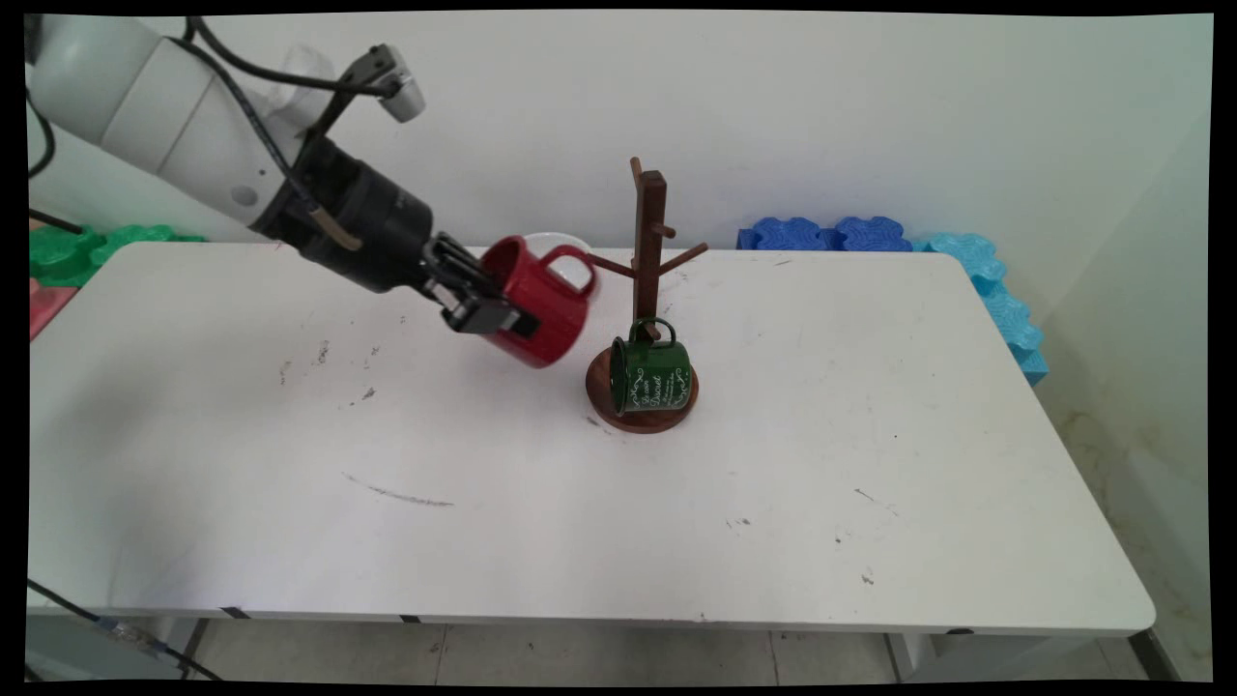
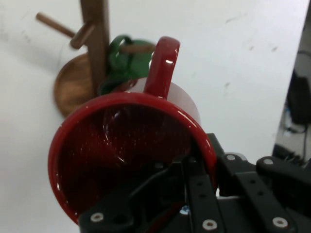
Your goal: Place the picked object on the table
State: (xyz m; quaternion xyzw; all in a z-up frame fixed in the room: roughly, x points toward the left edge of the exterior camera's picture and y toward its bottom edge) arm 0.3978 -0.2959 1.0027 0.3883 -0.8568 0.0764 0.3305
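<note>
Just left of centre in the main view, the gripper (image 1: 495, 317) is holding a red mug (image 1: 537, 302) clear of the table (image 1: 483, 522), its fingers clamped on the mug's wall, one inside the rim and one outside. The mug is tilting on its side, with its mouth facing the hand and its handle pointing toward the upper right of the frame. In the hand view the open mouth of the red mug (image 2: 131, 155) is filling the lower middle, and the gripper (image 2: 192, 194) is rising from the bottom edge across its rim. Just right of the red mug, a wooden rack (image 1: 647, 290) is standing near the frame's centre on a round base, pegs sticking out from its post. A green mug (image 1: 651, 375) is hanging by its handle from a low peg, lying over the base. Blue foam pieces (image 1: 831, 235) are lying behind the table's far right edge, and green foam (image 1: 68, 249) is lying at the far left.
</note>
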